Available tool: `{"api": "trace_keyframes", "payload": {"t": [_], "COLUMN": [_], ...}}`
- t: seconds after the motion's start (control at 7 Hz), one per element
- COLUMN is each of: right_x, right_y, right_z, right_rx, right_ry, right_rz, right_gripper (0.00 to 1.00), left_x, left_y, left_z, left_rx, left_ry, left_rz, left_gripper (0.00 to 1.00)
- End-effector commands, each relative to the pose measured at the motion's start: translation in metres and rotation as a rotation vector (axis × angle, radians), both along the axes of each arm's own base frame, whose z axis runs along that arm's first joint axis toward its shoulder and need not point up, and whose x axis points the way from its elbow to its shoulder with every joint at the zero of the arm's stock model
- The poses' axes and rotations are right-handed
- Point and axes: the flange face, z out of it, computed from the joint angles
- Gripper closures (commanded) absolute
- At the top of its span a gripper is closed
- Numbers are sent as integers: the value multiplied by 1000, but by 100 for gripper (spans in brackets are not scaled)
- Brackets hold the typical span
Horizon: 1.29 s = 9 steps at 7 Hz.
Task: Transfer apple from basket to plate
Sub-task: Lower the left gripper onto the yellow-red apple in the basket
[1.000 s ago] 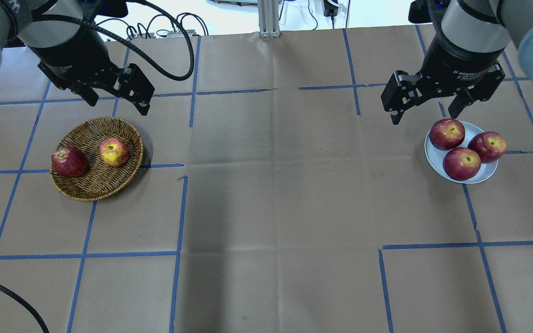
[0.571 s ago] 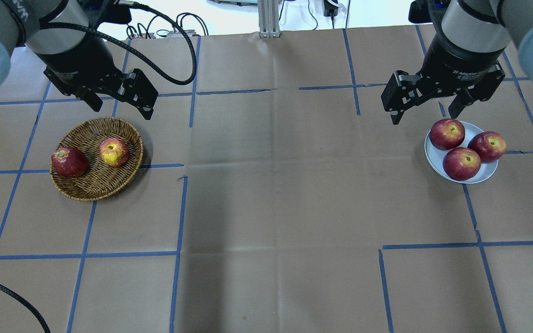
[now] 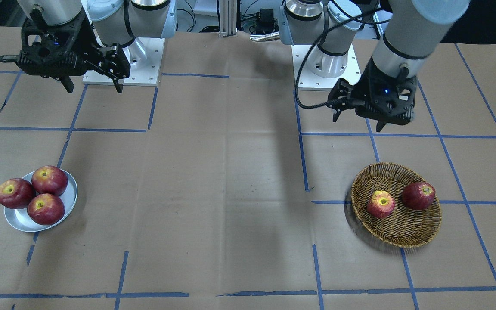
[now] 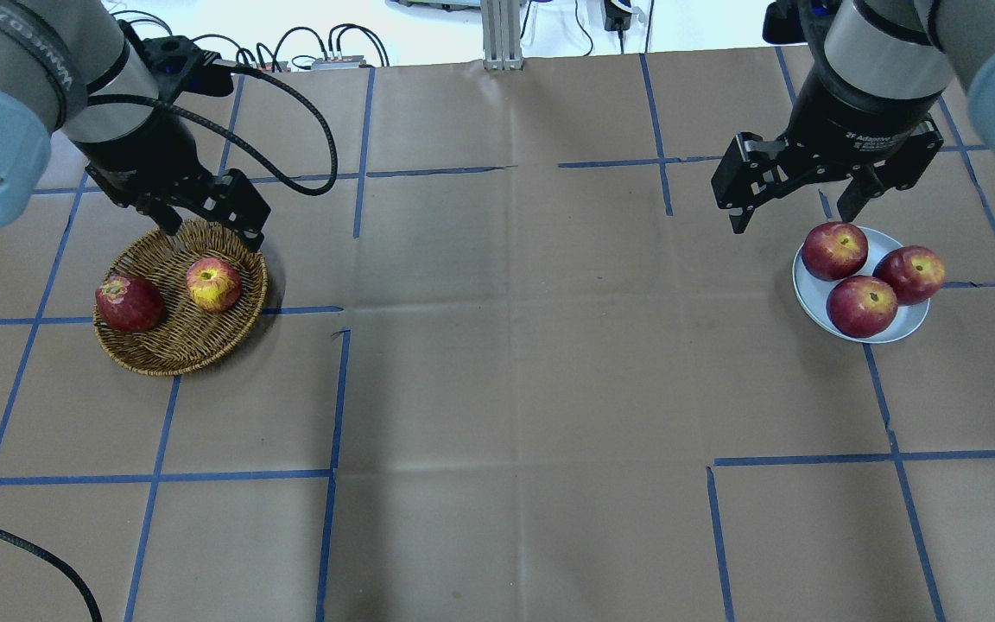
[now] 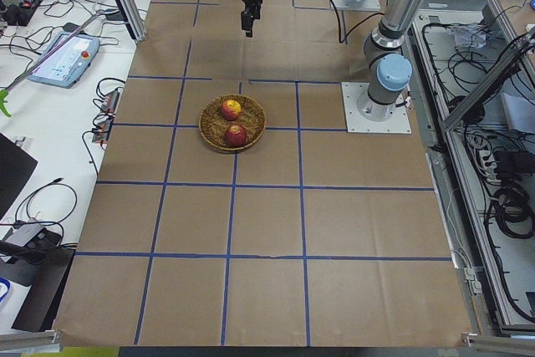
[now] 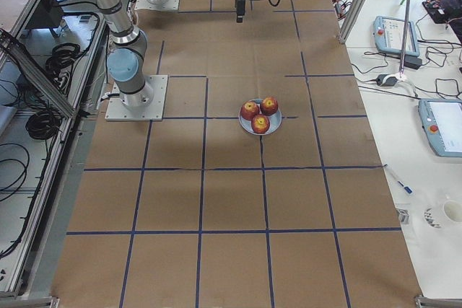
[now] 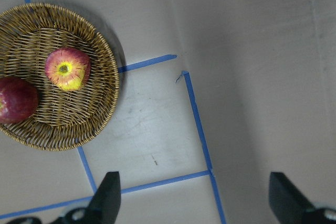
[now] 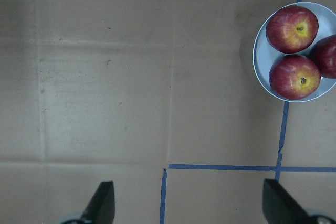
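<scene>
- The left gripper (image 4: 212, 233), jaws spread wide and holding nothing, had come forward and down within the last second. In the overhead view its fingertips now overlapped the far rim of the basket (image 4: 145, 366), where a second ago they hung well behind it.
- In the left wrist view the basket sat up in the top left corner. The two fingers (image 7: 107, 192) bracketed bare table (image 4: 497, 389), so the jaws were not yet centred over the fruit.
- The apple (image 4: 213, 284), the lighter one with the wide yellow patch round its stem, lay in the right half of the basket. It was untouched and had not moved.
- The dark red apple (image 4: 129, 303) rested against the basket's left wall, apart from the task's apple, and had not moved either.
- Judged from this, the approach was under way but the pick-up had not begun. The gripper needed to shift further over the basket and then descend around the apple.
- The middle of the table showed brown paper crossed by blue tape lines (image 4: 338, 389).
- The right gripper (image 4: 791, 220) hung with jaws apart and empty, just behind the plate (image 4: 808, 289), in the same pose as a second ago.
- The plate already carried three apples (image 4: 862, 306) packed close together. The tight room left for a fourth was probably the main risk later.
</scene>
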Motion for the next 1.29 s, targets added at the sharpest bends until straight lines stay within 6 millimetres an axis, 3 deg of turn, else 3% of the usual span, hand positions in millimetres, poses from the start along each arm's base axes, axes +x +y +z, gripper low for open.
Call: {"api": "trace_keyframes", "payload": {"t": [0.0,0.29,0.57,1.0,1.14], "right_x": [0,1,1,2,2], "right_y": [0,1,1,1,3], "right_z": [1,0,0,0,1], "right_rx": [-1,-1,0,-1,0], "right_ry": [0,-2,-2,-2,2], "right_rz": [1,2,2,4,4], "right_gripper": [0,0,0,0,0], "left_x": [57,78,85,105,127], "left_y": [-16,-58,-81,-83,-80], "left_z": [-70,-132,-159,-191,-207], "left_rx": [29,-16,-22,25,48], "left_ry": [8,-7,-10,-74,-48], "left_rz": [-20,-52,-57,-79,-35], "left_gripper": [1,1,1,1,1]}}
